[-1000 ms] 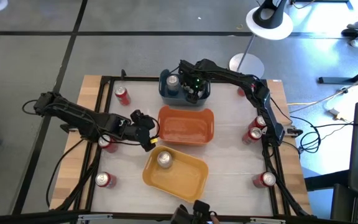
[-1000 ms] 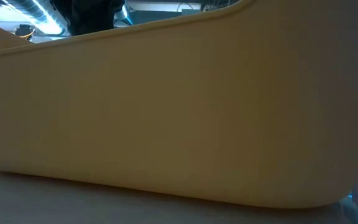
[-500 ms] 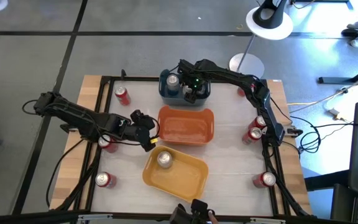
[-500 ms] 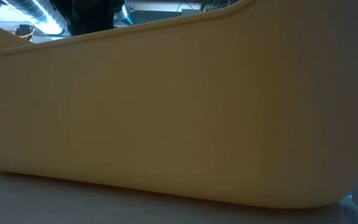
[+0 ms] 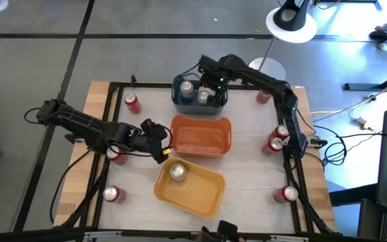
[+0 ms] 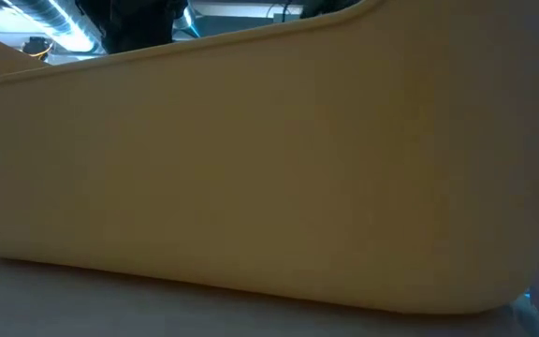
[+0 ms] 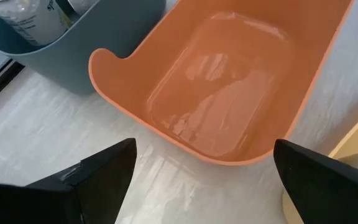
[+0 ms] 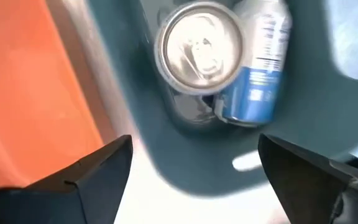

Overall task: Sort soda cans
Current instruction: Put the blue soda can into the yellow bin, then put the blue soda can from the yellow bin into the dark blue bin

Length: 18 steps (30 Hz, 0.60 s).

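Observation:
The blue bin [image 5: 198, 105] at the table's far middle holds two soda cans. One stands upright with its silver top up [image 8: 199, 46]. A blue-and-white one [image 8: 260, 62] leans beside it. My right gripper [image 5: 212, 86] hangs open above them [image 8: 194, 180], touching nothing. My left gripper [image 5: 161, 146] stands open [image 7: 204, 186] over bare table left of the empty orange bin [image 5: 201, 134]. Another silver-topped can [image 5: 178, 173] stands in the yellow bin [image 5: 197, 195].
Red cans stand along the table's sides: at the left [image 5: 132, 102], [image 5: 115, 154], [image 5: 113, 194], and at the right [image 5: 263, 97], [image 5: 276, 142], [image 5: 287, 194]. The yellow bin's wall [image 6: 251, 168] fills the low view. A black frame [image 5: 113, 87] rims the table.
My right gripper has risen out of the blue bin and drawn a little toward the table's far edge. A second can now shows in the bin where the gripper stood.

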{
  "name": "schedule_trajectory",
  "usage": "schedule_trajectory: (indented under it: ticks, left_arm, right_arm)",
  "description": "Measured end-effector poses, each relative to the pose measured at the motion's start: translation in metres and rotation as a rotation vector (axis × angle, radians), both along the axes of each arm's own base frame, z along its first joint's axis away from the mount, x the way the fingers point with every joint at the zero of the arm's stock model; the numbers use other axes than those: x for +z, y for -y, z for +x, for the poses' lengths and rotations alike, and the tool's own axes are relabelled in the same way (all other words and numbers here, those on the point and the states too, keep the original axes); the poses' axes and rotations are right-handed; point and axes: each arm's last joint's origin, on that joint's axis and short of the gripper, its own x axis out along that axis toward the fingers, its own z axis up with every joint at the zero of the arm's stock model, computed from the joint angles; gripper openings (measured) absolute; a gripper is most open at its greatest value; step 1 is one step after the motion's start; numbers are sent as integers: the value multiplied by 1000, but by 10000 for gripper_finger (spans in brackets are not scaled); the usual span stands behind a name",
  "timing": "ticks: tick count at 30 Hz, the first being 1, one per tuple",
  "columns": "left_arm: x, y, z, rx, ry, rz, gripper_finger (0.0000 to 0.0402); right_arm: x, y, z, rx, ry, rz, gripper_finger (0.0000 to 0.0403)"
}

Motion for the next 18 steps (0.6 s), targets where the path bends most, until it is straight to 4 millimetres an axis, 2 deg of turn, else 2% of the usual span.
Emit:
schedule_trajectory:
  ticks: [4,8,13,18]
  left_arm:
    - [3,3,3,-21,42,-19,368]
    - [8,15,10,-177,100,-100,368]
    - [11,30,14,-258,165,-196,368]
    - [-3,48,18,-255,132,-250,368]
  right_arm:
    - [35,-18,-14,-22,89,-19,347]
    - [57,-46,-18,16,148,-29,347]
    - [74,-80,-21,81,182,-39,347]
    - [78,-102,-19,129,172,-57,347]
